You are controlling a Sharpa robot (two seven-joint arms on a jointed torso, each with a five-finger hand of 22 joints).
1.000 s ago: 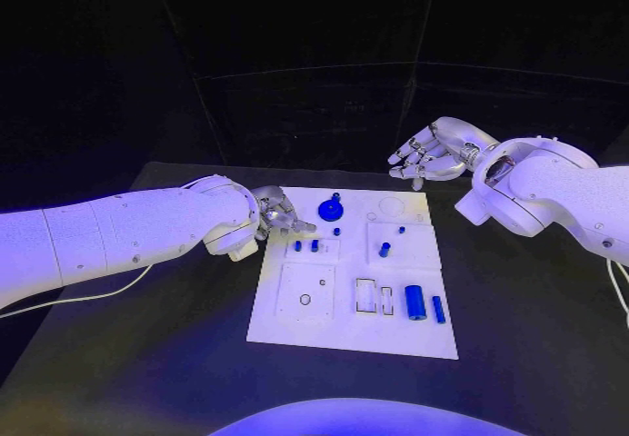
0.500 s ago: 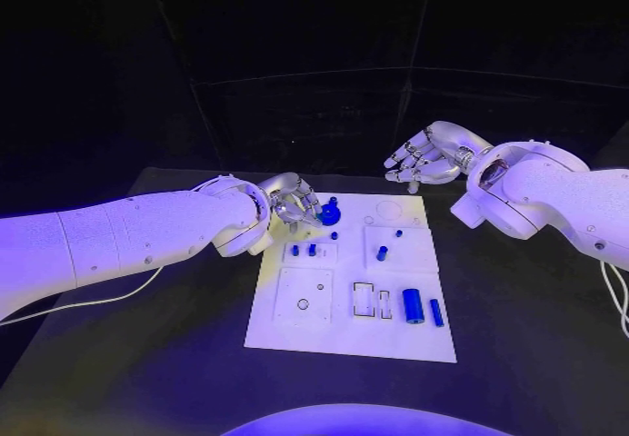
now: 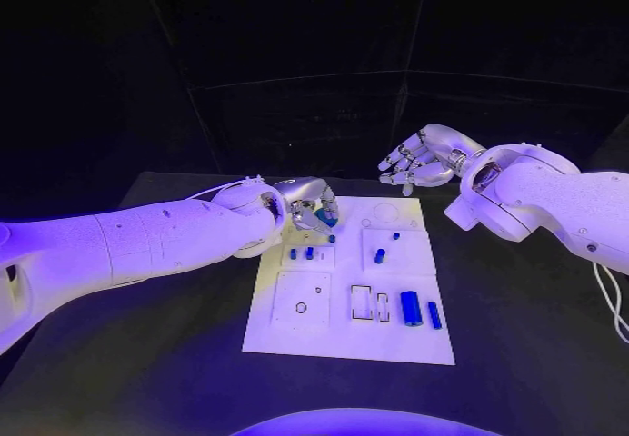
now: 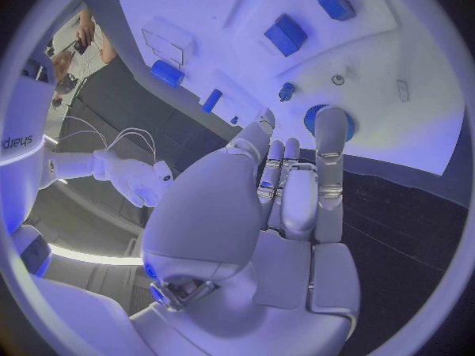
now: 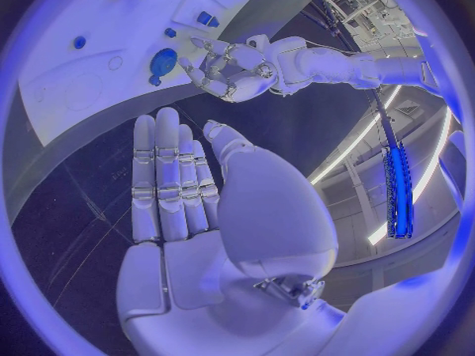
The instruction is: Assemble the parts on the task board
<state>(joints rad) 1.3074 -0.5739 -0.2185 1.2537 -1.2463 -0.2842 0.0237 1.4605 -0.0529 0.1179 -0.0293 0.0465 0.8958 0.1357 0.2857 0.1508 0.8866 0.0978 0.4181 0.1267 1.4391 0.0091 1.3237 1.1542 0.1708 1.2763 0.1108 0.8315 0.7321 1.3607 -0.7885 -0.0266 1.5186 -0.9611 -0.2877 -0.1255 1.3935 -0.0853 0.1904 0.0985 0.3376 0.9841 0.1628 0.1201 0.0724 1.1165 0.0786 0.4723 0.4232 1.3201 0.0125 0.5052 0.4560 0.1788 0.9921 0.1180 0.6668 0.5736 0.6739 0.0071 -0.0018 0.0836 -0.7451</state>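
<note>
The left hand [image 3: 309, 207] is held over the board's [image 3: 344, 341] far edge, fingers apart and empty; the round blue part [image 4: 319, 119] lies just beyond its fingertips, possibly touched, as seen from the left wrist. The right hand [image 3: 417, 158] is held open, farther off above the surface.

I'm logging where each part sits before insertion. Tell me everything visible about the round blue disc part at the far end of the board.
The round blue disc is a flat, glossy, plastic-looking circle with a small blue knob beside its rim. It lies flat on the white task board near its far edge. The left hand hovers right over it, fingers spread and pointing down, hiding most of it in the head view. In the left wrist view a fingertip overlaps the disc; actual contact cannot be told. The hand holds nothing.
</note>
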